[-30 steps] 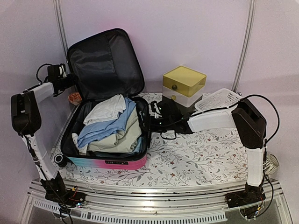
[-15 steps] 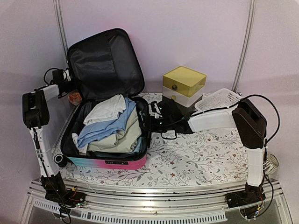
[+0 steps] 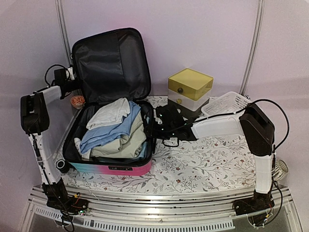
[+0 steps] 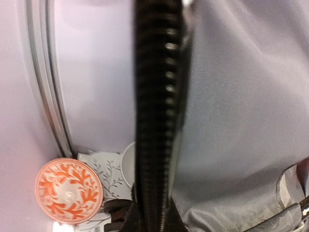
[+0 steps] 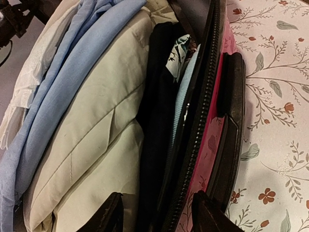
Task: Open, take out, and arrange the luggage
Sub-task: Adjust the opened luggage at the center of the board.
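The luggage [image 3: 108, 166] lies open on the table, its black-lined lid [image 3: 111, 65] standing upright. White [image 3: 110, 113], blue [image 3: 108, 131] and beige [image 3: 124, 142] clothes fill the base. My left gripper [image 3: 72, 83] is shut on the lid's left edge. In the left wrist view the black zipper band [image 4: 154, 121] runs up from between the gripper [image 4: 152, 220]. My right gripper [image 5: 159, 215] is open and straddles the base's right rim [image 5: 203, 111], one finger over beige cloth [image 5: 96, 140], the other by the pink shell [image 5: 207, 150].
A yellow-topped drawer box [image 3: 189, 89] and a white mesh basket [image 3: 226, 103] stand right of the luggage on the floral cloth [image 3: 207, 159]. An orange-patterned dish [image 3: 77, 101] sits by the lid's left side, near the wall. A black side handle [image 5: 231, 121] runs along the shell.
The left gripper has closed on the lid's edge, and the lid now stands a little more upright. The right gripper has stayed in place over the base's rim.
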